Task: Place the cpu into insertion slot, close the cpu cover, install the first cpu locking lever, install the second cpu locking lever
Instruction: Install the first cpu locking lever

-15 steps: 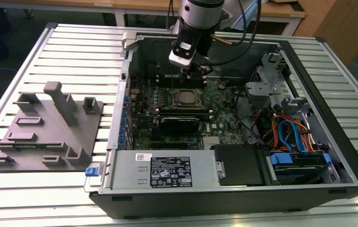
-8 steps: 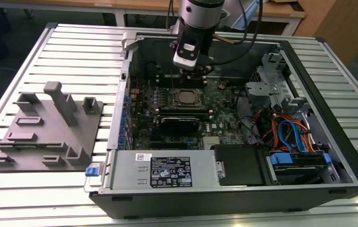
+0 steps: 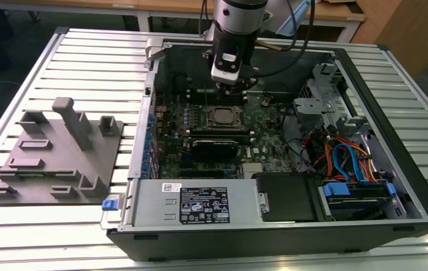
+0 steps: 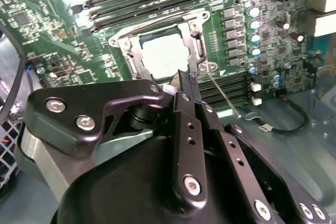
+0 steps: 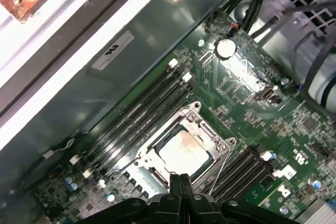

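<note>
The jaws are pressed together with nothing between them. In the exterior view they hang from the arm point(image 3: 238, 22) inside the open computer case point(image 3: 394, 141), which lies on the slatted counter point(image 3: 86, 62), just beyond the insertion slot point(image 3: 206, 117) on the green motherboard point(image 3: 263, 121); a grey fixture block point(image 3: 56, 152) sits apart at the exterior view's left. In the second wrist view the closed tips sit just beside the silver cpu cover point(image 4: 131, 56), which lies flat around the cpu point(image 4: 165, 59) seated in the slot, and a thin metal lever point(image 4: 223, 95) angles away from the cover's corner. In the first wrist view the cpu point(image 5: 184, 150) shows through the cover's window, near the tips.
</note>
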